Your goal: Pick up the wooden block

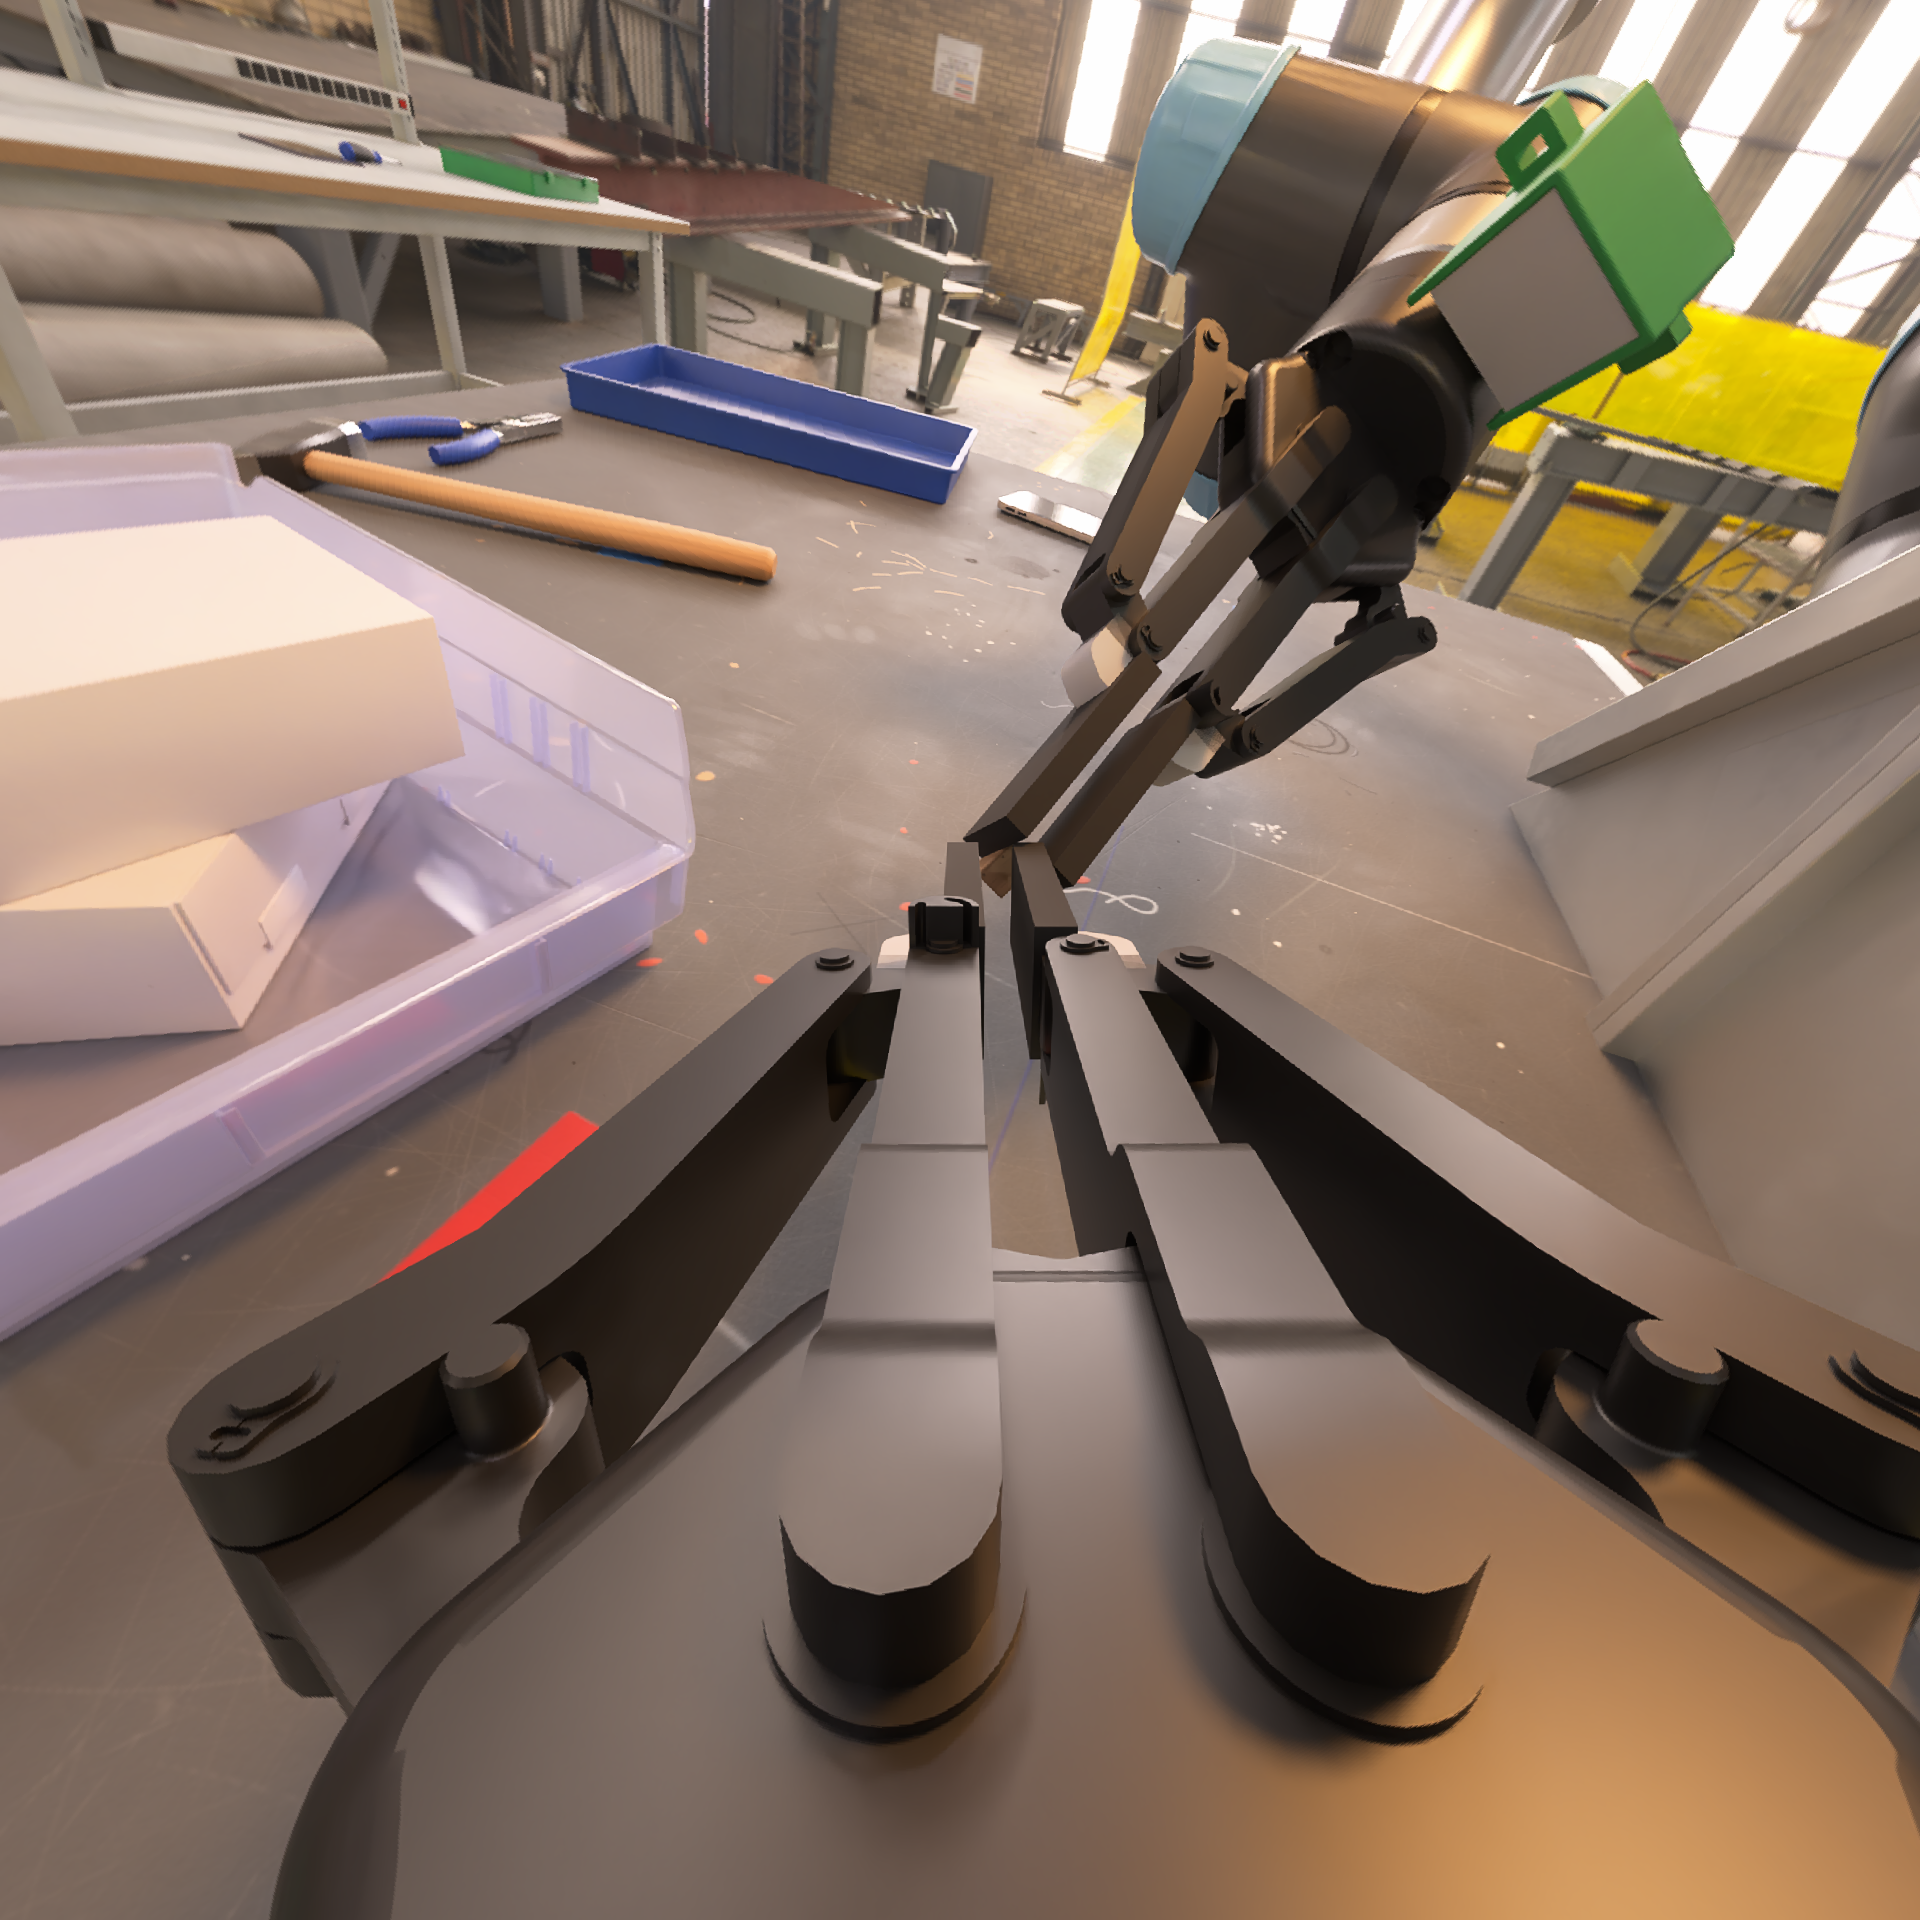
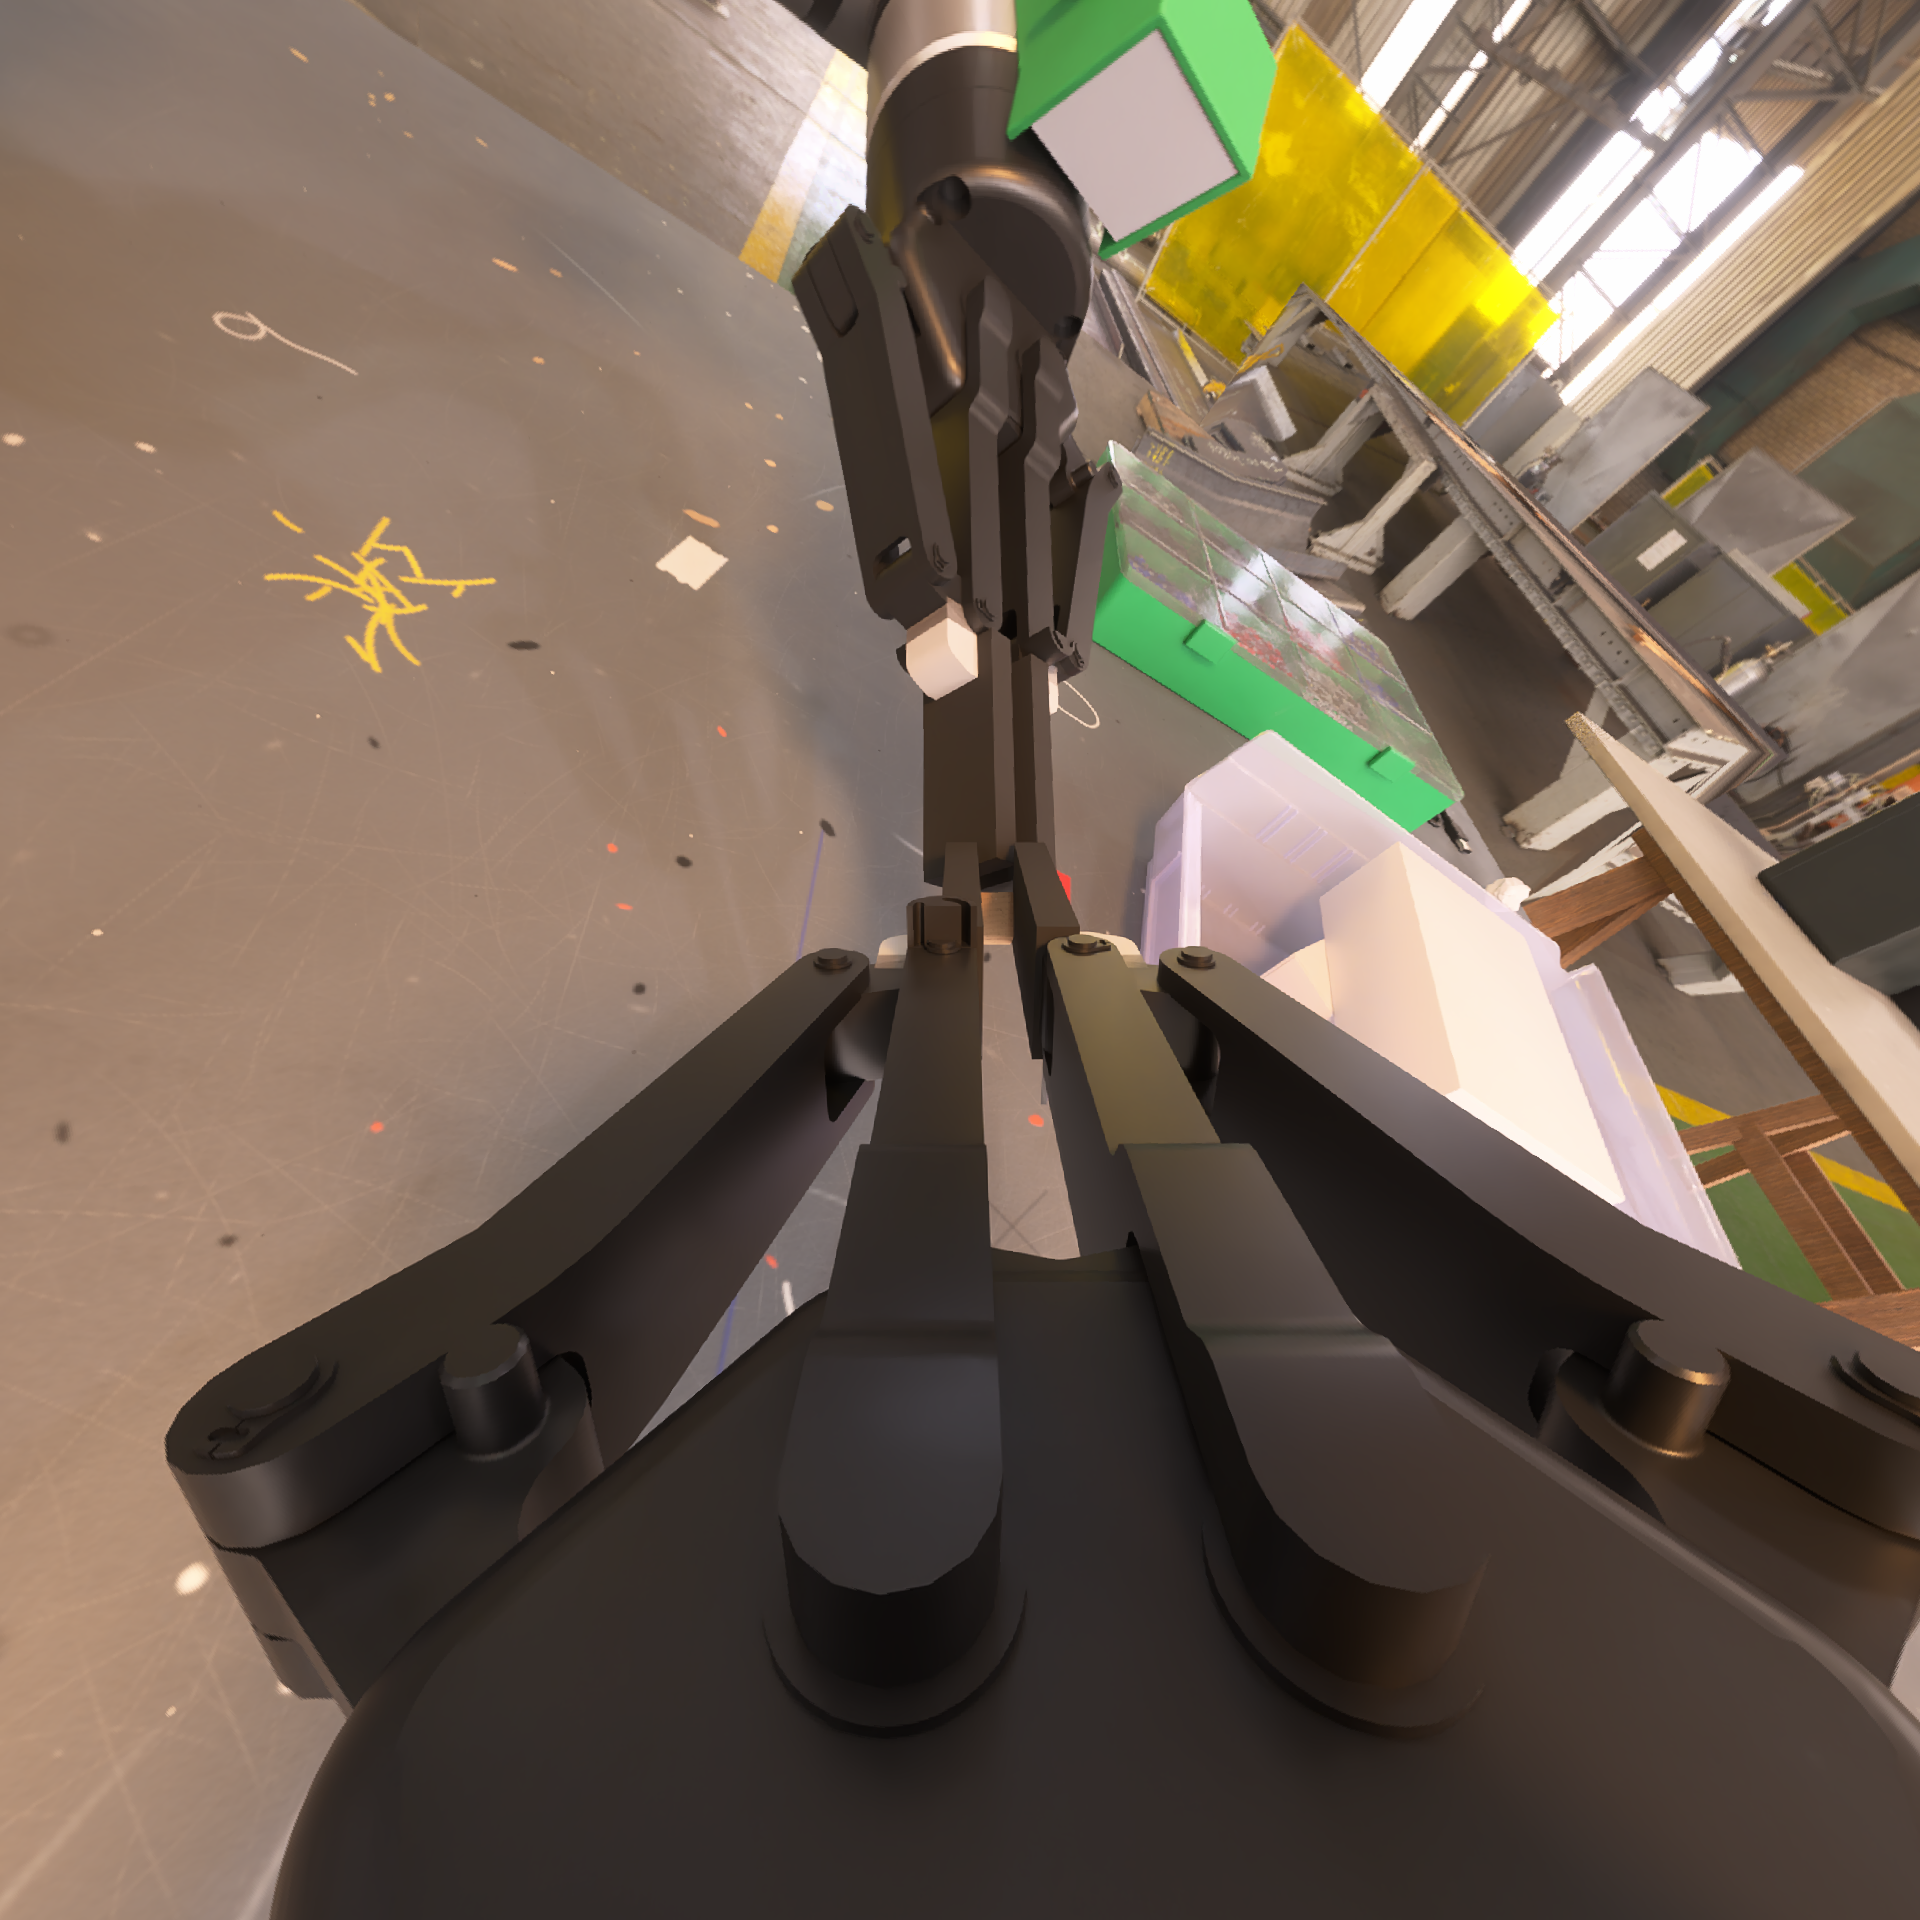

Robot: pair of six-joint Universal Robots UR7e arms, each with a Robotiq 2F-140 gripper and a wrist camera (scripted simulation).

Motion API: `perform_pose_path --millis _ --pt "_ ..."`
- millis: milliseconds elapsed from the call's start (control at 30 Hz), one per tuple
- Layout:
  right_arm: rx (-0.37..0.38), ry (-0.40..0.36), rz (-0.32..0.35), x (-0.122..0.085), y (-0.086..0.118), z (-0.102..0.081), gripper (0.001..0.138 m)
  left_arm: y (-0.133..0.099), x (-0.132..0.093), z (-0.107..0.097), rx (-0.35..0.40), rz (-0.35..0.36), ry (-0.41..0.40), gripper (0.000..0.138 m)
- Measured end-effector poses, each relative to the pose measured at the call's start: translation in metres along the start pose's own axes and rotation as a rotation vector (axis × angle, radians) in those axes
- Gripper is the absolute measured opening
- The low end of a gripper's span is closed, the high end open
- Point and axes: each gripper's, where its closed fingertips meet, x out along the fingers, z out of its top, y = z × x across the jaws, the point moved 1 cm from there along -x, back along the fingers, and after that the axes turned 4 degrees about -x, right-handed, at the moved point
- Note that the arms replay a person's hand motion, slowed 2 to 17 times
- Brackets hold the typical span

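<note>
Wooden block (image 1: 995, 871) is pinched by both left gripper (image 1: 1000, 883) and right gripper (image 1: 1010, 836) at once; if pulled apart, slip is likely.

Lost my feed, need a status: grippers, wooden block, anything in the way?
Left gripper and right gripper both shut on wooden block, fingertips meeting. Block mostly hidden. Clear bin beside, not obstructing.
</note>
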Motion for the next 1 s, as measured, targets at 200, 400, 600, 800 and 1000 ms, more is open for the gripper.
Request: perform_pose_path --millis 200,400,600,800,1000 --pt "-0.053 0.024 -0.010 0.0009 0.0011 -0.0006 0.010 -0.0001 0.0002 -0.0020 -0.051 -0.039 0.012 0.009" --pt "-0.124 0.057 -0.032 0.0009 0.0014 -0.0010 0.010 -0.0002 0.0010 -0.0031 -0.102 -0.069 0.014 0.008" --pt "-0.193 0.087 -0.069 0.0007 0.0003 -0.0003 0.010 0.0004 0.0012 -0.0027 -0.178 -0.111 0.008 0.008" --pt "-0.239 0.109 -0.115 -0.0002 -0.0027 0.0013 0.009 0.0014 0.0009 -0.0001 -0.240 -0.140 -0.012 0.008" --pt "-0.251 0.108 -0.143 -0.0012 -0.0041 0.0032 0.009 0.0007 0.0000 0.0021 -0.256 -0.152 -0.023 0.007"
